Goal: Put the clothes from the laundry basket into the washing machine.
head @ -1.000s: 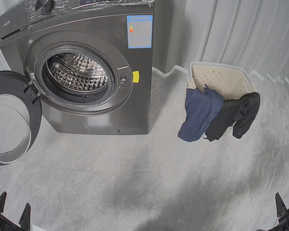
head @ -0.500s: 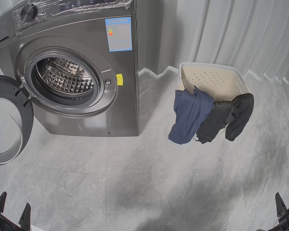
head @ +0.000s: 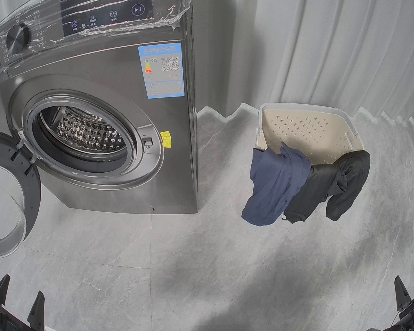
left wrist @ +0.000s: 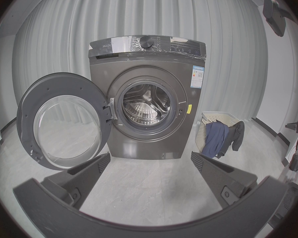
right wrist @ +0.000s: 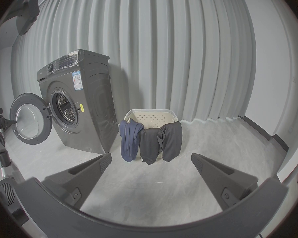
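A grey washing machine stands on the left with its round door swung open and its steel drum showing. To its right sits a cream laundry basket. A navy garment and a black garment hang over its front rim. My left gripper is low at the near left, open and holding nothing. My right gripper is low at the near right, open and holding nothing. Both are far from the basket. The left wrist view faces the washing machine; the right wrist view faces the laundry basket.
White curtains line the back wall behind the basket. Grey marble floor stretches between me and both the machine and the basket. The open door juts out over the floor at the left.
The head camera has shifted: the machine and basket now sit lower and further left in the picture. Both grippers have moved a short way at the same height and stay open.
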